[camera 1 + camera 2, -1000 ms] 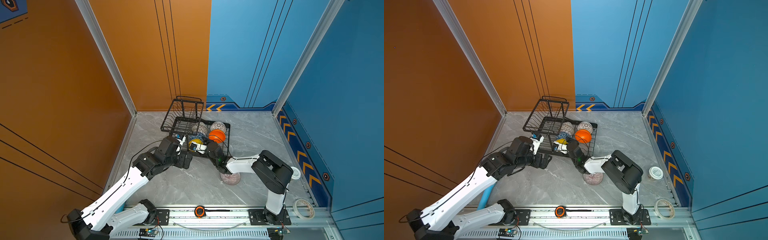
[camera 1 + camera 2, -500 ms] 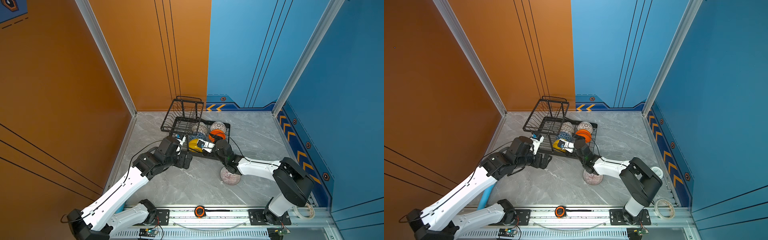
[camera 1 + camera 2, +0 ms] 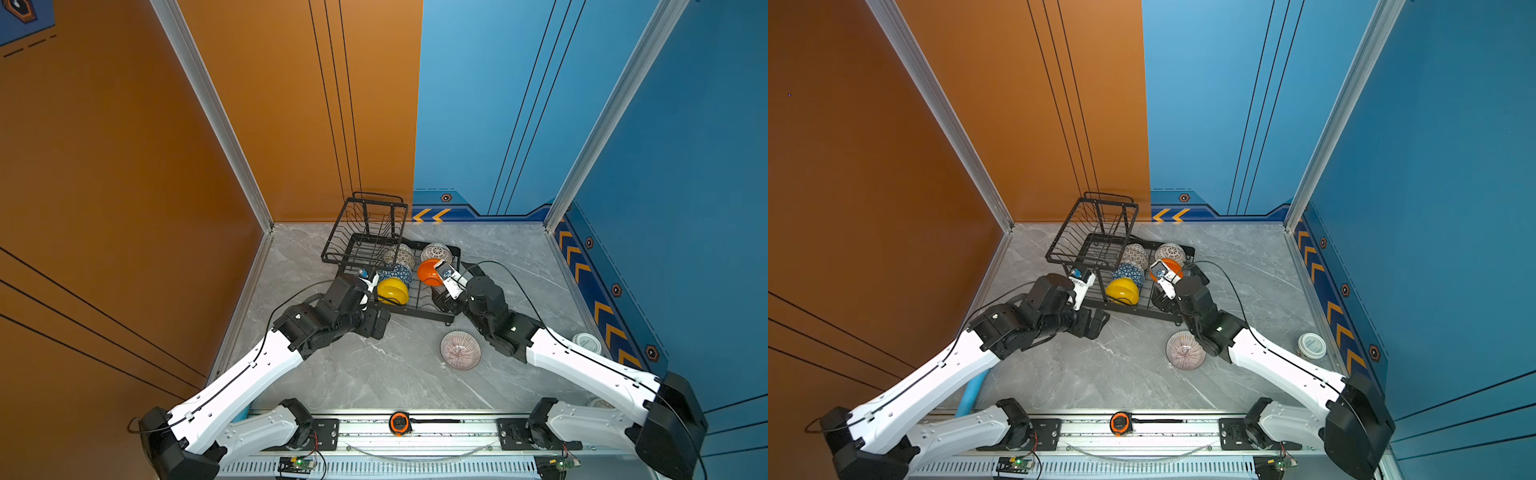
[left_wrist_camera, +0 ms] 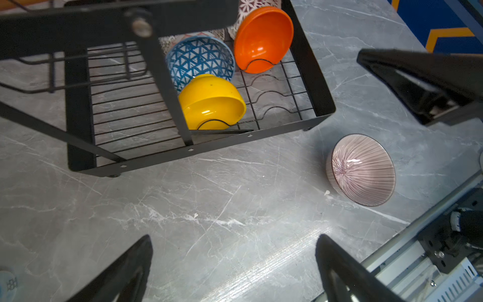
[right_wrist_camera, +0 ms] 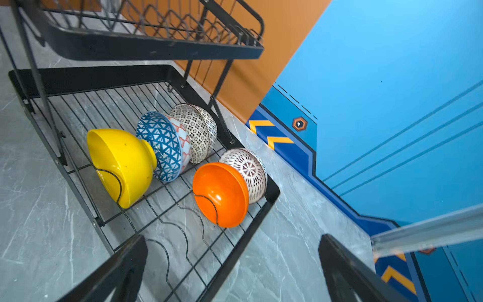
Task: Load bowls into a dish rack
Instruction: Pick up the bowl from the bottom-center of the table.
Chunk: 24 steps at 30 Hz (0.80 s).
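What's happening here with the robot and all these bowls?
The robot is loading bowls into a black wire dish rack. Five already stand on edge in its lower tray: the yellow bowl, the blue triangle-patterned bowl, the orange bowl and two black-patterned white bowls. The pale striped bowl sits on the table outside the rack, not yet loaded. The left arm's fingers and the right arm's fingers are both open and empty, close to the rack.

**Two white arms, black joints**

The left arm (image 3: pixel 257 370) and right arm (image 3: pixel 582 368) wear white shells between black joints. A thin black cable (image 3: pixel 492 262) arcs at one o'clock of the right wrist. The jaws are black, seemingly with triangular cut-outs.
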Motion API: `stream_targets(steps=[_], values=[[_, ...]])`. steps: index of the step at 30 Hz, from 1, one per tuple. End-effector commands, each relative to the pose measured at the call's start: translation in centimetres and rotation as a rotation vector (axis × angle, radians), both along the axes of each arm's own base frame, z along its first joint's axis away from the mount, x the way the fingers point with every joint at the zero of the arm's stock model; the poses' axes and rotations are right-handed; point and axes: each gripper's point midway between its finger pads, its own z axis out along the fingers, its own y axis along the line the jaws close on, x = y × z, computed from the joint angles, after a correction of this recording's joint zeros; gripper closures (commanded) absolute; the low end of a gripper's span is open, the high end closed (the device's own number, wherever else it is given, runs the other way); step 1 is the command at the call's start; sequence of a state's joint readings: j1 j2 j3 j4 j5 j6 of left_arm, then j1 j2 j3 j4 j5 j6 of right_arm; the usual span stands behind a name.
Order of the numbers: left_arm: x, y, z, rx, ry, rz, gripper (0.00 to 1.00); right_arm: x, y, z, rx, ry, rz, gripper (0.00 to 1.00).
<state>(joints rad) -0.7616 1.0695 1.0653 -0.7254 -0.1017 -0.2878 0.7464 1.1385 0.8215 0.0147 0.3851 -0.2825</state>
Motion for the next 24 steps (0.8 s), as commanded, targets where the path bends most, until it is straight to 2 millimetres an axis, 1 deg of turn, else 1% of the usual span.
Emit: stream_targets(steps=[1,2,5,9,14,18,21,24], values=[[0.1,-1.5,1.0,0.021,-0.042,-0.021,0.02,-1.5,-4.4,-1.4,0.111,0.166,-0.179,0.00],[-0.1,-2.0,0.7,0.028,-0.036,-0.029,0.02,-1.5,-5.5,-1.4,0.136,0.189,-0.210,0.00],[-0.5,-3.7,-0.4,0.042,-0.004,-0.047,0.02,-2.0,-7.6,-1.4,0.198,0.252,-0.267,0.00],[-1.2,-6.9,-2.2,0.043,0.045,-0.097,0.02,-2.0,-8.9,-1.5,0.270,0.346,-0.301,0.00],[-1.4,-9.9,-4.7,0.052,0.120,-0.116,0.02,-1.3,-9.2,-2.0,0.297,0.418,-0.319,0.00],[-1.5,-12.5,-6.9,0.042,0.181,-0.135,0.02,-0.5,-8.7,-2.2,0.299,0.444,-0.309,0.00],[-1.6,-14.0,-8.6,0.059,0.220,-0.151,0.02,-0.2,-8.6,-2.2,0.298,0.447,-0.307,0.00],[-1.7,-14.8,-9.8,0.080,0.241,-0.159,0.02,0.0,-8.6,-2.2,0.298,0.443,-0.306,0.00]])
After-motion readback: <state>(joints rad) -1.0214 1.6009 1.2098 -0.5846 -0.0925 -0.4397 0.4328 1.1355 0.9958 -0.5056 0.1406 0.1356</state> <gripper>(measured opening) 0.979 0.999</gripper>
